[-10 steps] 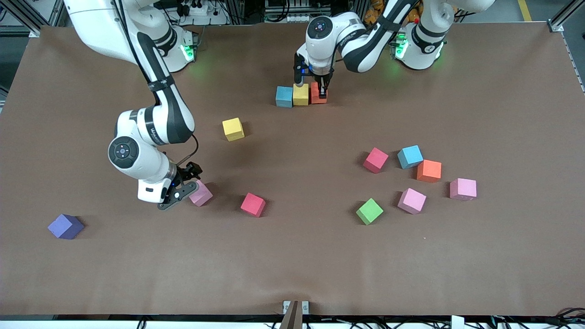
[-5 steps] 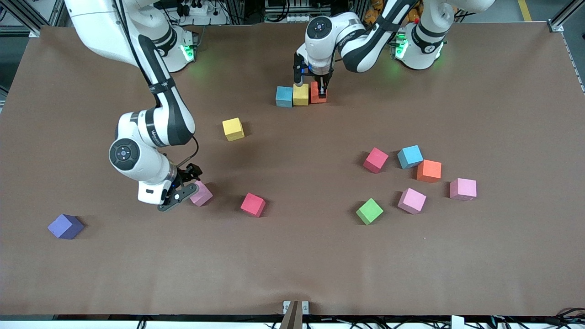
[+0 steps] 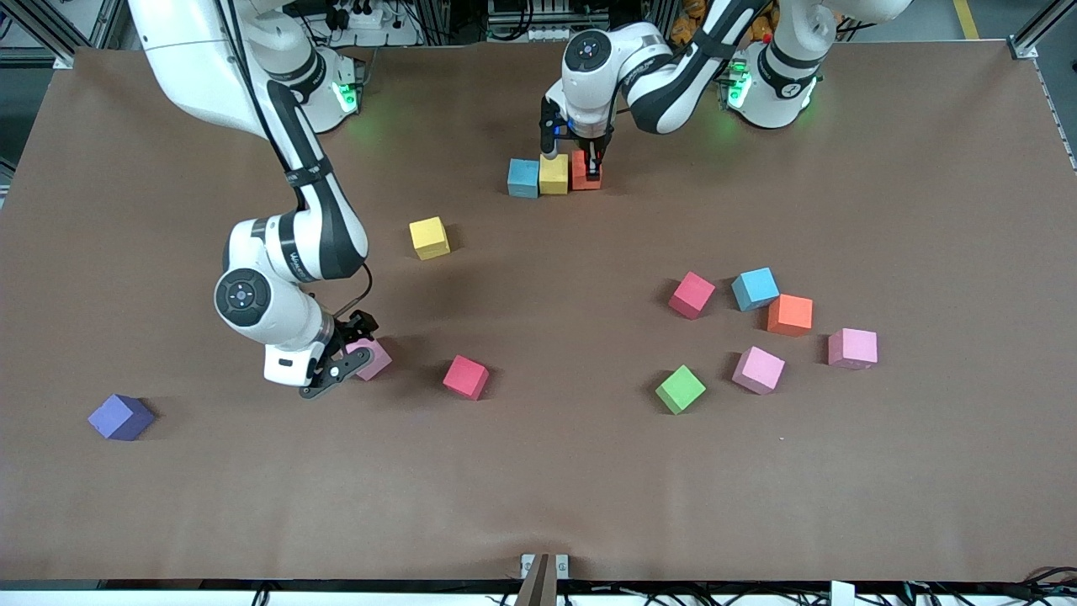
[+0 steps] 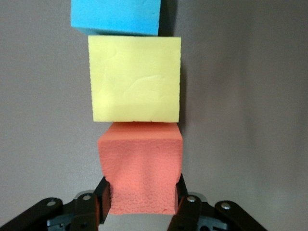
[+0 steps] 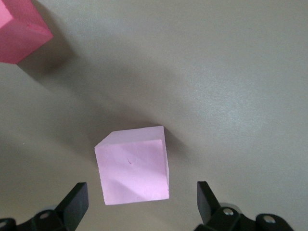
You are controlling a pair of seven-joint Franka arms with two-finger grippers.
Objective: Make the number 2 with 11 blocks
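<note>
Three blocks stand in a touching row close to the robots' bases: blue [image 3: 522, 178], yellow [image 3: 553, 173] and red-orange [image 3: 581, 171]. My left gripper [image 3: 594, 168] is shut on the red-orange block [image 4: 140, 159], which rests on the table against the yellow one [image 4: 134, 79]; the blue one [image 4: 115, 17] follows. My right gripper [image 3: 353, 353] is open and low over a pink block [image 3: 373, 358]. Its fingers stand wide above that block [image 5: 132, 168] without touching it.
Loose blocks lie scattered: yellow [image 3: 429, 237], red [image 3: 465, 376] and purple [image 3: 120, 417] toward the right arm's end. Red [image 3: 692, 295], blue [image 3: 755, 289], orange [image 3: 790, 315], two pink [image 3: 758, 369] [image 3: 852, 348] and green [image 3: 680, 389] lie toward the left arm's end.
My right arm has shifted a little toward the pink block and brought its open fingers lower over it. The left gripper and its block have not moved.
</note>
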